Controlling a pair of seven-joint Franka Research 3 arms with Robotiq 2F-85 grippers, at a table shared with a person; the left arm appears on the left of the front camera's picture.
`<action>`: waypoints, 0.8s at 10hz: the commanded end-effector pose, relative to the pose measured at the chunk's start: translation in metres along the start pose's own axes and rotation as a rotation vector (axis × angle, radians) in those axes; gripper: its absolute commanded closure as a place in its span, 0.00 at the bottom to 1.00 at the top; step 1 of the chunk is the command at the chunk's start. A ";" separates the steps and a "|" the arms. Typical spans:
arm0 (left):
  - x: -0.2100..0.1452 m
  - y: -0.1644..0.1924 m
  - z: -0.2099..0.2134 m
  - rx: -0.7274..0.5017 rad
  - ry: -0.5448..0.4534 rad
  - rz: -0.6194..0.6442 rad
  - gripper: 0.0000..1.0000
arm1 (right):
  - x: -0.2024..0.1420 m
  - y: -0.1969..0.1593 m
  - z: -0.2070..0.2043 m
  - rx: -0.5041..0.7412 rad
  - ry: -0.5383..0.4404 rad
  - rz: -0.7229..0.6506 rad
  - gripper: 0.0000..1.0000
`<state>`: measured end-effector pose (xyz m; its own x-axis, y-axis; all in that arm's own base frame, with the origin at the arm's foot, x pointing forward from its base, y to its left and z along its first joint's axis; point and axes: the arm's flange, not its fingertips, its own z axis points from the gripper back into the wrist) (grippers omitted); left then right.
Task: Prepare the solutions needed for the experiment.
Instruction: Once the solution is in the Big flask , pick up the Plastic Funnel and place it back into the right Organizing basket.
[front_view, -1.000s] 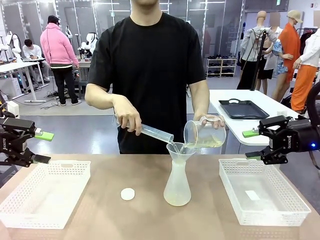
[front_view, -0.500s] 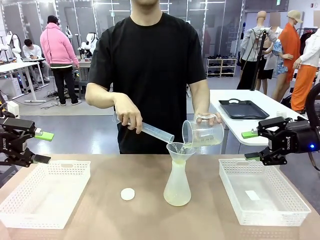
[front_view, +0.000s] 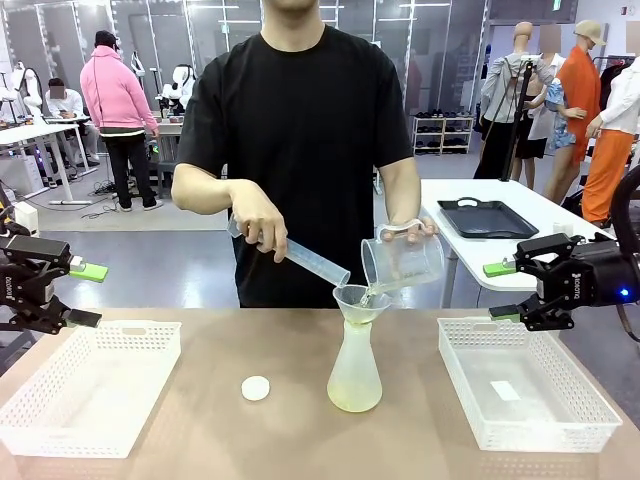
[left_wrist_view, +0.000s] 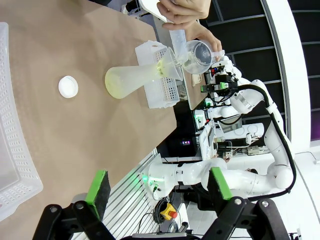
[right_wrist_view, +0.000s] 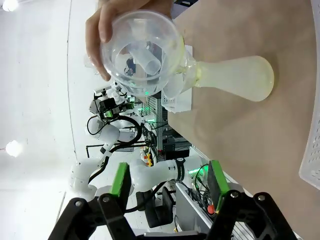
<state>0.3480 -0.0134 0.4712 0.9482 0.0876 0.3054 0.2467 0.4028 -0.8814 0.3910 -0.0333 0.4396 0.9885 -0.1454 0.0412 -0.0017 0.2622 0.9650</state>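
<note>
As the person tips the beaker steeper than before, the solutions gather in the flask on the bench, pouring seemingly nearly done; left gripper and right gripper hang spread, empty

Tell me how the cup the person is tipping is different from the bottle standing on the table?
The cup, a beaker, is clear; the bottle, a flask, is frosted. The beaker is tilted in a hand; the flask stands upright on the table. The beaker's mouth is wide; the flask narrows to a neck holding a funnel. Both hold pale yellow liquid.
</note>
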 end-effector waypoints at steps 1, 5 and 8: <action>0.002 -0.003 -0.001 -0.024 -0.008 0.003 0.00 | 0.000 0.002 0.002 0.003 0.006 0.004 0.22; 0.002 -0.003 -0.001 -0.024 -0.008 0.003 0.00 | 0.000 0.002 0.002 0.003 0.006 0.004 0.22; 0.002 -0.003 -0.001 -0.024 -0.008 0.003 0.00 | 0.000 0.002 0.002 0.003 0.006 0.004 0.22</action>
<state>0.3480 -0.0134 0.4712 0.9482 0.0875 0.3054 0.2467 0.4028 -0.8814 0.3910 -0.0333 0.4396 0.9885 -0.1454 0.0412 -0.0017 0.2622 0.9650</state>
